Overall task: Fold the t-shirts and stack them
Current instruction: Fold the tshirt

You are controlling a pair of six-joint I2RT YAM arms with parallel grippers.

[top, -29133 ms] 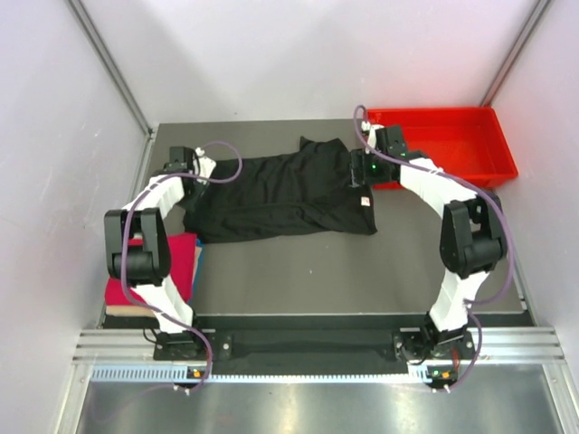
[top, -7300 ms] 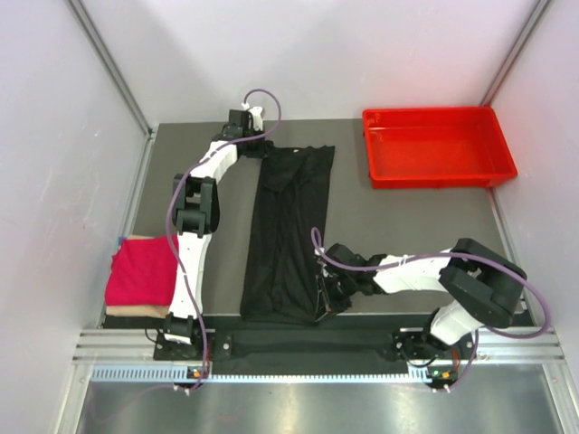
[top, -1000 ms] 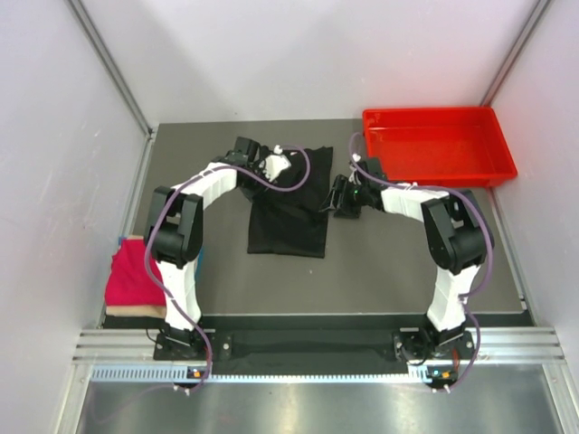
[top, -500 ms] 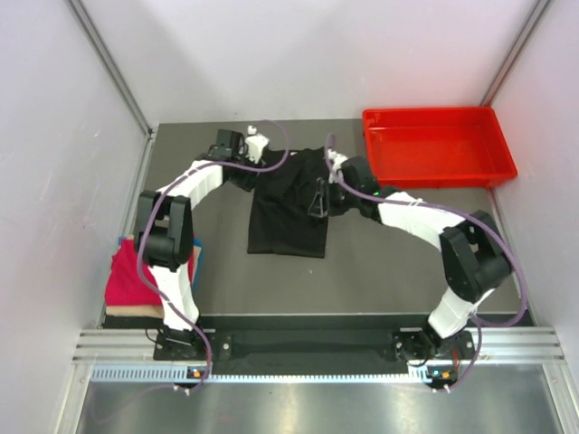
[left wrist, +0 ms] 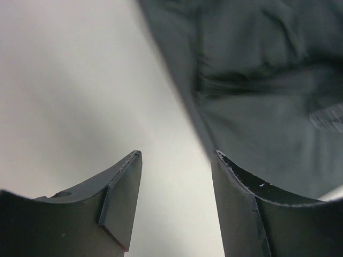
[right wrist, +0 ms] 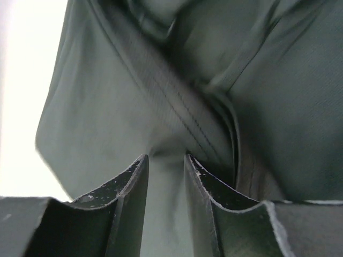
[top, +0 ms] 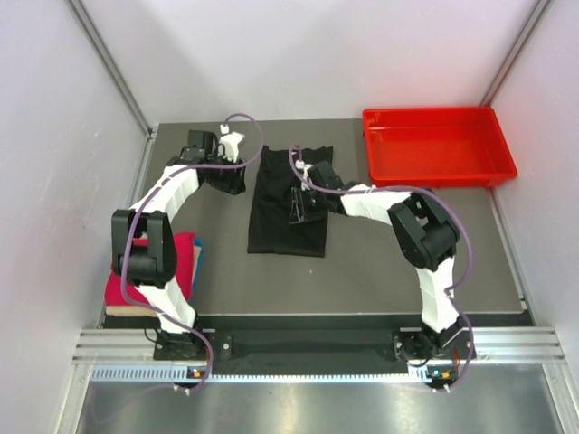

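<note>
Left gripper (left wrist: 177, 153) is hovering with its two dark fingers spread wide, gripping nothing. Only the grey table (top: 380, 262) is showing between them. It is sitting just beside the 9 o'clock edge of the plain black short-sleeved cloth t-shirt (top: 285, 233).

Right gripper (right wrist: 165, 156) is reaching in from 3 o'clock, low over the middle of that shirt. Its fingers are standing only a narrow slot apart, and a raised ridge of black cloth is running toward the slot. Whether it is pinching the cloth cannot be told.

The black shirt is lying at the table's centre, toward 12 o'clock. It is forming a narrow rectangle with its sides already turned in, and some loose cloth is bunching at its 12 o'clock end.

A folded crimson red cloth t-shirt (top: 122, 287) is resting at 8 o'clock by the near left corner, on top of a tan layer (top: 127, 311). A blue cloth edge (top: 198, 258) is peeking out at its 3 o'clock side. A rigid red plastic tray (top: 434, 179) is sitting at 1 o'clock.

The task is looking well past halfway. The black shirt probably needs one more fold, end to end. It then needs carrying to 8 o'clock and setting on the crimson stack.
</note>
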